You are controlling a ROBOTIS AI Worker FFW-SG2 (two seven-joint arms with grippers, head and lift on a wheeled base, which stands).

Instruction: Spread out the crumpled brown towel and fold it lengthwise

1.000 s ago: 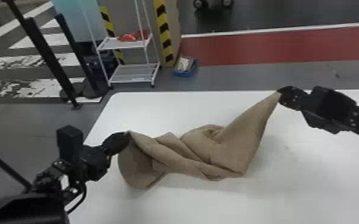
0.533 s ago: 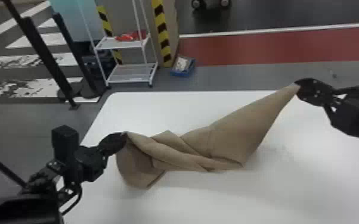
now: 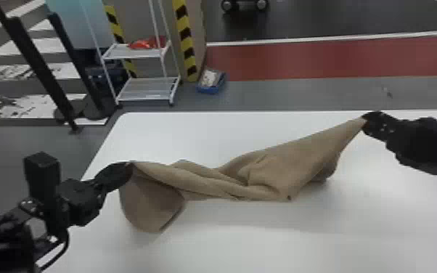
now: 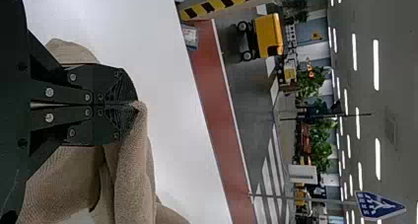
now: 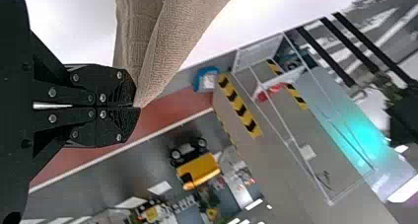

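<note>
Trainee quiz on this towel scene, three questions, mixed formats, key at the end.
1. Multiple choice: what is the left gripper shut on?
A) nothing
B) the towel
C) the rack
2. True or false: between the left gripper and the right gripper, the towel lies flat, with no folds.
3. Fill in the blank: the rack beyond the table is ____ in colour.

Key: 1 B; 2 false; 3 white.

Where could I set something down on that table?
The white table is bare in front of the brown towel and behind it toward the far left. Crowded: the middle, with the towel held between left gripper and right gripper.
</note>
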